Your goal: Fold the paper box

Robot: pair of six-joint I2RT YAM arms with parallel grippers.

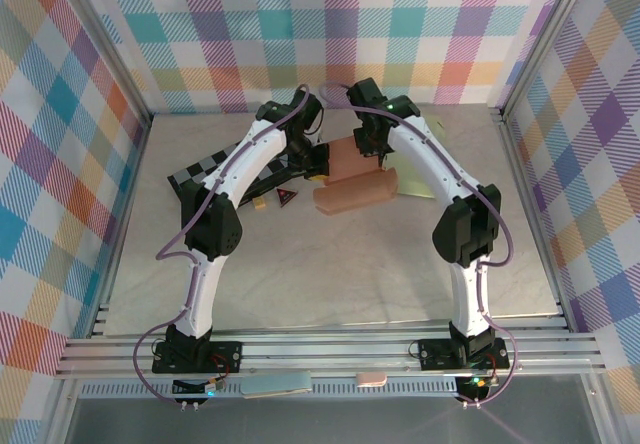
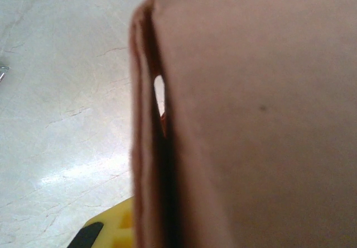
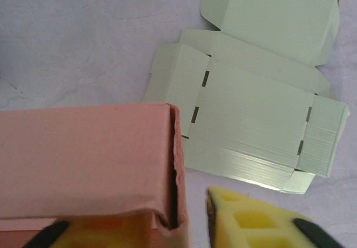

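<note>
Paper box (image 1: 352, 179), salmon pink and partly formed, is held up above the pale marbled tabletop (image 1: 330, 274) toward the far middle, with both arms bent in over it. Left jaws are closed tight on one of its side walls. In the left wrist view a doubled edge of the box runs straight down beside one yellow finger (image 2: 109, 234), and the other finger is hidden behind the panel. Right jaws stand apart at the box's end, with a corner of the box between them. One finger (image 3: 262, 221) sits just beside the wall with a sliver of gap, and its mate is tucked under the box's edge. Pale green flat box blanks (image 3: 251, 119) lie on the tabletop just beyond that corner. A black checkered mat (image 1: 188, 177) lies left of the box.
</note>
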